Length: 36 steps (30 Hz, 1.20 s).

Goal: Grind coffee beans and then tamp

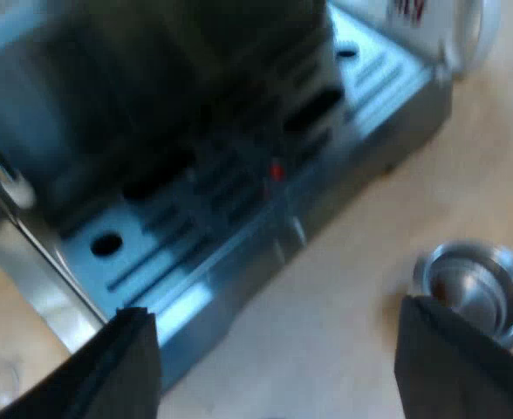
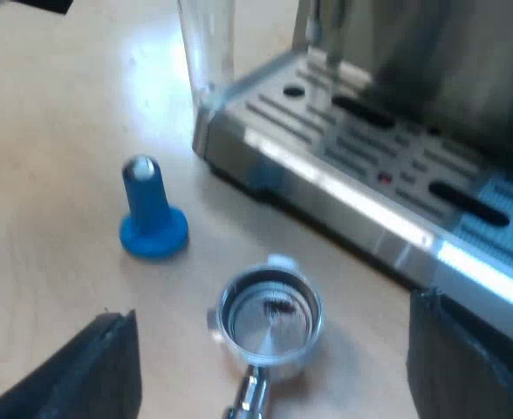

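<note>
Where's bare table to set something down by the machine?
Free: open table beyond the blue tamper, away from the espresso machine. Tight: strip between metal holder and machine front; measuring glass crowds the tray corner.

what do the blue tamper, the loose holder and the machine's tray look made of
Blue tamper: matte blue, likely plastic, with a pale cap. Holder: shiny metal, bright reflections along its rim. Machine's tray: brushed metal by its sheen, probably steel.

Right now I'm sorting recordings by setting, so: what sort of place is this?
Likely a coffee-making bench: an espresso machine stands on a light wooden table, with a blue tamper standing upright and a loose metal holder lying near its front.
</note>
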Each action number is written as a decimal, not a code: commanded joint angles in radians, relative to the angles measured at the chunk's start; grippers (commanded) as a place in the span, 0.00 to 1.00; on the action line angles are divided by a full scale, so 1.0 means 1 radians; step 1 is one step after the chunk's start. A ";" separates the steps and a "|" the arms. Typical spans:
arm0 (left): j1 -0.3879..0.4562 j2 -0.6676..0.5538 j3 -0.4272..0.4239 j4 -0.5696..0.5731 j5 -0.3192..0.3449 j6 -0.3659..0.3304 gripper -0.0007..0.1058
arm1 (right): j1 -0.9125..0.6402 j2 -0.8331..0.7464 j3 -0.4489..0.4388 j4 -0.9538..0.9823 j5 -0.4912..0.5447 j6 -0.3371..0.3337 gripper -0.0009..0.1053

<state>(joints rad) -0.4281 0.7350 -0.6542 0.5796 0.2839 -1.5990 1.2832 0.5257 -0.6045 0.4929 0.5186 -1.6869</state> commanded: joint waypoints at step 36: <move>0.356 -0.073 -0.293 0.156 0.088 -0.131 0.56 | -0.866 0.279 -0.506 0.370 -0.595 0.054 0.63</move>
<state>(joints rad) -0.0705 0.6862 -0.9372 0.7401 0.3639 -1.7201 0.4651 0.8094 -1.1003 0.8438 -0.0493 -1.6311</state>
